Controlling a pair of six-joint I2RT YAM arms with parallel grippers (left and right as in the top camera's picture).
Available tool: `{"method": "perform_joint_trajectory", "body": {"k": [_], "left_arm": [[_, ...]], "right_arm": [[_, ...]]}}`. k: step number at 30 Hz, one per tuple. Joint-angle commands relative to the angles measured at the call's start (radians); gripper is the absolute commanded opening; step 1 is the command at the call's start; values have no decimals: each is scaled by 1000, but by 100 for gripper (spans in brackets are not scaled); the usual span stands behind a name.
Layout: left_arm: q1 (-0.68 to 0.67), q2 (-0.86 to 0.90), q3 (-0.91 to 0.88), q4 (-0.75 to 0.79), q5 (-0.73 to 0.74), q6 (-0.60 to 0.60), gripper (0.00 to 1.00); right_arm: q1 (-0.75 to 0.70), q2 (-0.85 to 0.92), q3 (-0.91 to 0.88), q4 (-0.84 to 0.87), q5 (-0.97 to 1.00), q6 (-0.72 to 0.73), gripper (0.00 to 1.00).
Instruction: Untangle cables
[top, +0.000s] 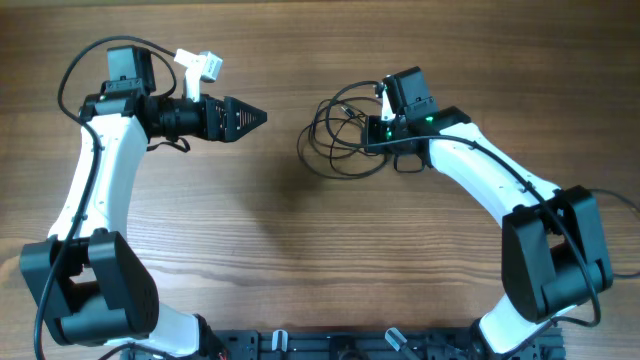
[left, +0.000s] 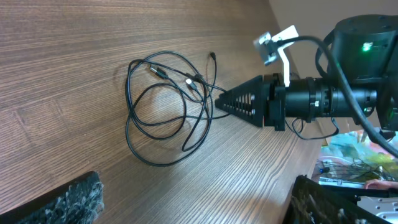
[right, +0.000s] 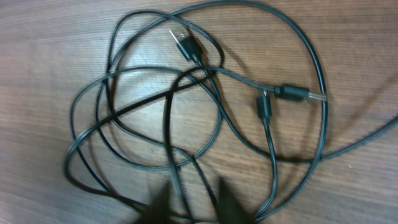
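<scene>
The cables are thin black cords in a loose tangle of overlapping loops on the wooden table, right of centre. In the right wrist view three small plug ends lie among the loops. My right gripper is at the tangle's right edge. Its blurred fingertips stand a little apart, low over the cords, with strands running between them. My left gripper is left of the tangle, apart from it and pointing at it. Its jaws are wide open and empty. The tangle also shows in the left wrist view.
The wooden table carries only the cables. The right arm's dark wrist and white camera bracket show beyond the tangle. Clutter lies off the table's edge there. The arm bases stand at the front edge.
</scene>
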Motion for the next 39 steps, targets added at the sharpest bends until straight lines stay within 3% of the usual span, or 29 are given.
{"method": "perform_joint_trajectory", "body": {"k": [1, 6, 11, 16, 21, 23, 26, 32, 35, 39], "left_arm": [[-1, 6, -1, -10, -2, 18, 100], [0, 6, -1, -39, -55, 13, 100], [-1, 6, -1, -39, -54, 13, 100], [-2, 6, -1, -36, -54, 16, 100], [-5, 6, -1, -35, 2, 16, 100], [-24, 6, -1, -35, 3, 16, 100], [-65, 6, -1, -32, 3, 16, 100], [-196, 7, -1, 11, 2, 16, 100], [-264, 27, -1, 122, -26, 15, 100], [-342, 121, -1, 296, -211, 13, 100]], "right_arm": [[6, 19, -8, 48, -63, 45, 4], [-14, -155, 119, 55, -340, 40, 4], [-32, -457, 345, 40, -354, 27, 4], [-33, -492, 351, -206, -48, -19, 4], [-33, -496, 354, -326, 125, -52, 4], [-33, -499, 359, -449, 368, -38, 4], [-40, -496, 359, -646, 707, 134, 4], [-45, -494, 359, -638, 601, 48, 4], [-45, -496, 359, -641, 399, -24, 4], [-45, -499, 359, -679, 94, -167, 4]]}}
